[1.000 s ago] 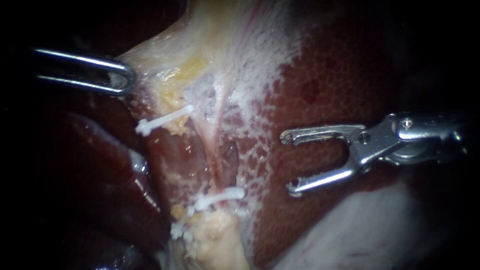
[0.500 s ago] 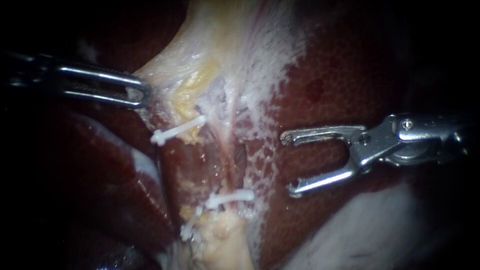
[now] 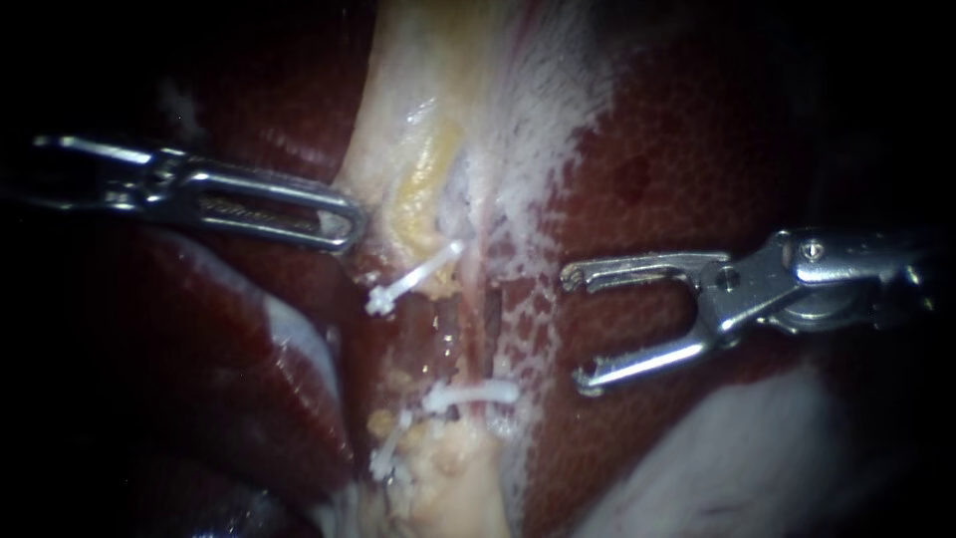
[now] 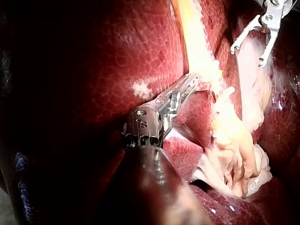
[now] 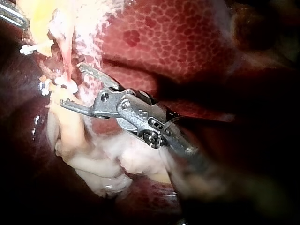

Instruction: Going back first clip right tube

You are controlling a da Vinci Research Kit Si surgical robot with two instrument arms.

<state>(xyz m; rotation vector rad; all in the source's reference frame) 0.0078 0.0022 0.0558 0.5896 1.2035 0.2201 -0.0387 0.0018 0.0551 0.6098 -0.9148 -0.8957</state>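
In the endoscope view my left instrument point(image 3: 344, 227) is shut on the edge of the pale yellowish tissue point(image 3: 418, 169) above the tubes. A white clip point(image 3: 413, 277) sits just below those jaws. A thin pink tube point(image 3: 485, 319) runs down to a second white clip point(image 3: 468, 396), with a third clip point(image 3: 388, 453) lower left. My right instrument point(image 3: 573, 327) hangs open over the liver point(image 3: 677, 159), right of the tubes, with nothing between its jaws. The left wrist view shows the left instrument point(image 4: 194, 83) shut at the pale strip. In the right wrist view my right instrument point(image 5: 70, 84) is open beside the clips.
Dark red liver lobes point(image 3: 249, 379) lie left of the tubes. A pale glistening fold point(image 3: 717, 458) lies below my right instrument. White frayed membrane point(image 3: 538, 149) covers the liver beside the tubes. Pale fatty tissue point(image 3: 448, 488) bulges under the lower clips.
My left instrument has moved right and slightly down with the pale tissue in its jaws, so the fold has slackened and the upper clip has shifted right. My right instrument has stayed still and open.
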